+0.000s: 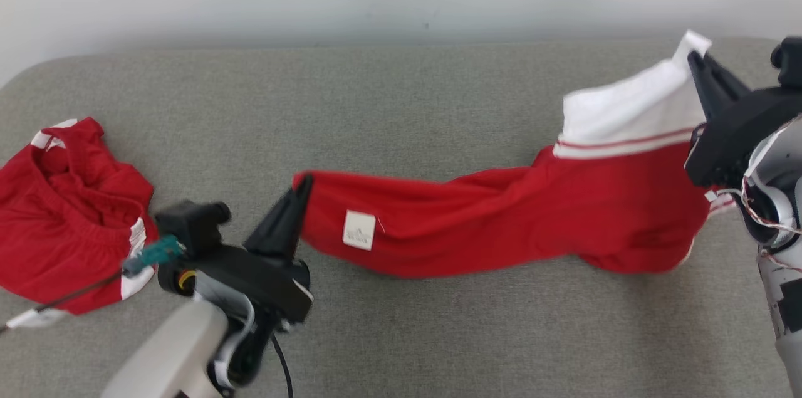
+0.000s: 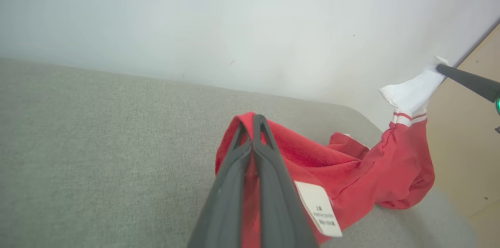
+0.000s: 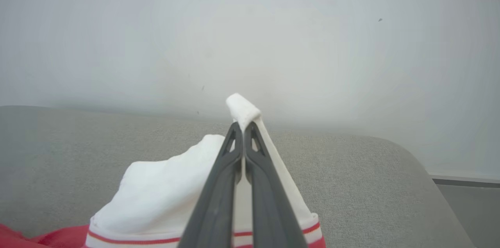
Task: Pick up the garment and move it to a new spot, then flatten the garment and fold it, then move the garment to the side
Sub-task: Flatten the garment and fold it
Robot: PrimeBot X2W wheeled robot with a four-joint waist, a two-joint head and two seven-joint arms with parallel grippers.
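Observation:
The garment (image 1: 501, 222) is red with a white band and thin red stripes at one end, and it hangs stretched between my two grippers above the grey cushion. My left gripper (image 1: 302, 188) is shut on its red end, beside a white label (image 1: 359, 230). In the left wrist view the left gripper (image 2: 253, 120) pinches the red fabric (image 2: 351, 170), with the label (image 2: 318, 207) hanging beside the fingers. My right gripper (image 1: 694, 61) is shut on the white band and lifts that corner. In the right wrist view the right gripper (image 3: 242, 127) clamps the white band (image 3: 164, 189).
A second red garment (image 1: 62, 222) with white trim lies crumpled at the cushion's left end. The grey cushion (image 1: 401, 103) runs to a pale wall behind it. Its right end rounds off, with floor past it (image 3: 476, 201).

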